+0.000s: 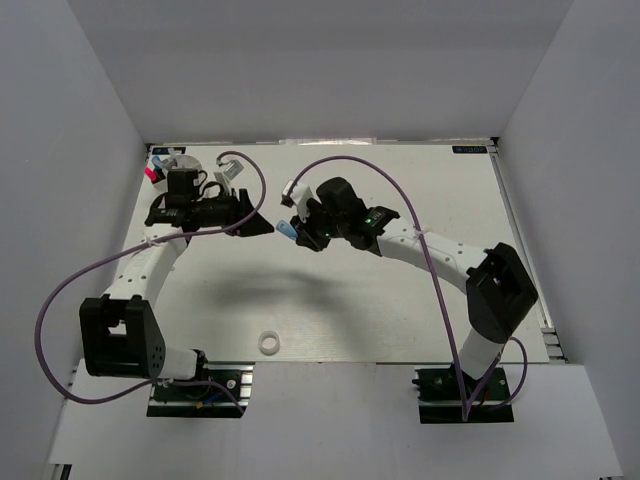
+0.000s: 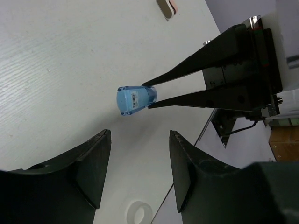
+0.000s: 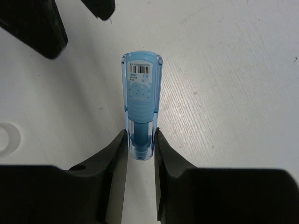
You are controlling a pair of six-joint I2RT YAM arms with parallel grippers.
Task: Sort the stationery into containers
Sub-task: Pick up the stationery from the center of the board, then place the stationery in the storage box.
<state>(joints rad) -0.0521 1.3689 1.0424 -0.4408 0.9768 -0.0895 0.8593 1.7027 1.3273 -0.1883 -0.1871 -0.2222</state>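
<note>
A translucent blue tube (image 3: pixel 141 102) hangs above the table with my right gripper (image 3: pixel 141 140) shut on its lower end. From above, the tube (image 1: pixel 287 229) sits at the tip of the right gripper (image 1: pixel 293 228), mid-table. My left gripper (image 2: pixel 140 140) faces it with its jaws partly open and nothing between them. The tube (image 2: pixel 135 99) stays just beyond the left fingertips, apart from them. A white tape ring (image 1: pixel 268 343) lies near the front edge. The white round tub (image 1: pixel 180 162) stands at the back left, with a pink-ended marker (image 1: pixel 153 172) at its rim.
My left gripper's wrist camera is right of the tub, under a purple cable (image 1: pixel 258 185). Another purple cable (image 1: pixel 430 270) loops over the right arm. White walls enclose the table on three sides. In the left wrist view the tape ring (image 2: pixel 138 213) shows below the jaws.
</note>
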